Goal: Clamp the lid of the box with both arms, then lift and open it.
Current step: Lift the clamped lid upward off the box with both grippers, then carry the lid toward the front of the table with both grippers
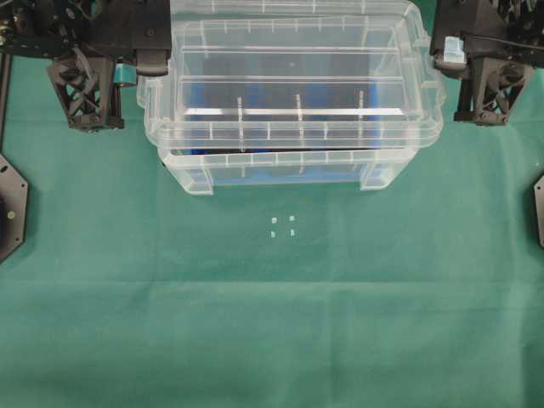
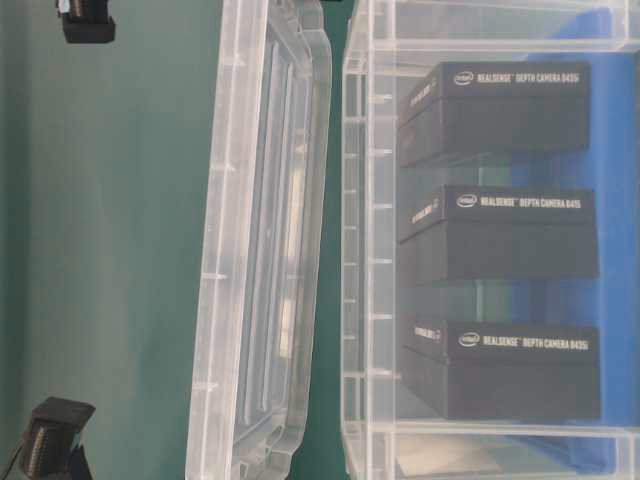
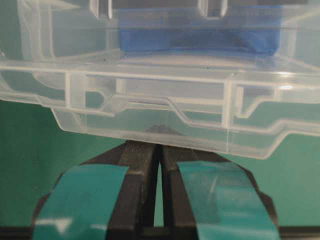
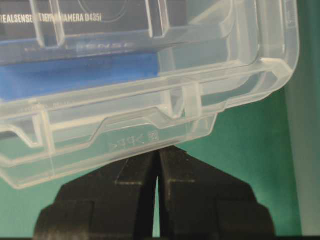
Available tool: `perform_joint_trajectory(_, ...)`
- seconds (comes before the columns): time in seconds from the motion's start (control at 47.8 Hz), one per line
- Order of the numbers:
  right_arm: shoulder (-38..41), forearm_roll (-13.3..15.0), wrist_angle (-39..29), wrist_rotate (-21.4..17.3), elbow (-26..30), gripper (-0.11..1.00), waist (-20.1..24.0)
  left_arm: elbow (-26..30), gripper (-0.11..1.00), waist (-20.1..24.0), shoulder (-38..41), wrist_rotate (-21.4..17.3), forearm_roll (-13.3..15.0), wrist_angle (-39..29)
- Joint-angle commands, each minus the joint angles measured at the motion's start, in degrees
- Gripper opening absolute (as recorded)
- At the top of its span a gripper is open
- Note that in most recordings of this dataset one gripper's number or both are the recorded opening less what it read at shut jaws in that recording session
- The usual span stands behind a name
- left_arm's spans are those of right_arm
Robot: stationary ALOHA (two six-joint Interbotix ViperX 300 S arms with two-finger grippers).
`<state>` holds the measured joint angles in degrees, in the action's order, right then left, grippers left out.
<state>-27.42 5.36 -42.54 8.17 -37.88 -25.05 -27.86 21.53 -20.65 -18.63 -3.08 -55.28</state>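
Note:
The clear ribbed lid (image 1: 289,85) is off the box and hangs level above it, apart from the rim in the table-level view (image 2: 262,260). The box (image 1: 280,167) stands on the green cloth with a blue floor and three black blocks (image 2: 500,230) inside. My left gripper (image 1: 144,70), with teal pads, is shut on the lid's left end; in its wrist view the tips (image 3: 159,136) meet under the lid's edge (image 3: 150,97). My right gripper (image 1: 444,58) is shut on the lid's right end (image 4: 150,125), tips (image 4: 159,150) pinched together.
Small white marks (image 1: 282,224) lie on the green cloth in front of the box. Black hexagonal bases sit at the left edge (image 1: 10,204) and the right edge (image 1: 539,208). The arm bodies fill the back corners.

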Motion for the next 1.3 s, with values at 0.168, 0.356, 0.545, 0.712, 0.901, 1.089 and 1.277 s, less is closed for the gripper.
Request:
perform_joint_trajectory(0.168,-0.44,-0.26,0.26,-0.44,4.48,0.0,2.81,2.9,0.01,-1.93,-0.53,0.18,0.26,0.7)
perform_joint_trajectory(0.356,-0.62,-0.26,-0.09,-0.44,4.83,0.0,3.34,2.9,0.01,-1.93,-1.14,0.18,0.26,0.7)
perform_joint_trajectory(0.545,-1.05,-0.26,-1.05,-0.62,5.1,0.0,4.39,2.55,0.01,-3.25,-1.76,0.79,0.26,-0.09)
perform_joint_trajectory(0.712,-2.02,-0.26,-2.46,-1.05,4.92,0.0,6.59,2.02,0.01,-5.45,-2.2,2.81,0.26,-0.88)
perform_joint_trajectory(0.901,-2.99,-0.26,-3.78,-5.19,4.92,0.0,10.37,0.88,0.01,-8.09,-3.16,6.06,0.26,-0.97)
perform_joint_trajectory(1.089,-3.16,1.49,-5.62,-9.4,5.01,0.0,15.21,0.26,0.01,-11.69,-3.6,9.05,0.26,-0.97)
perform_joint_trajectory(1.277,-3.16,6.86,-6.86,-16.79,5.27,0.0,21.09,0.0,0.01,-15.73,-3.6,12.48,0.26,-1.41)
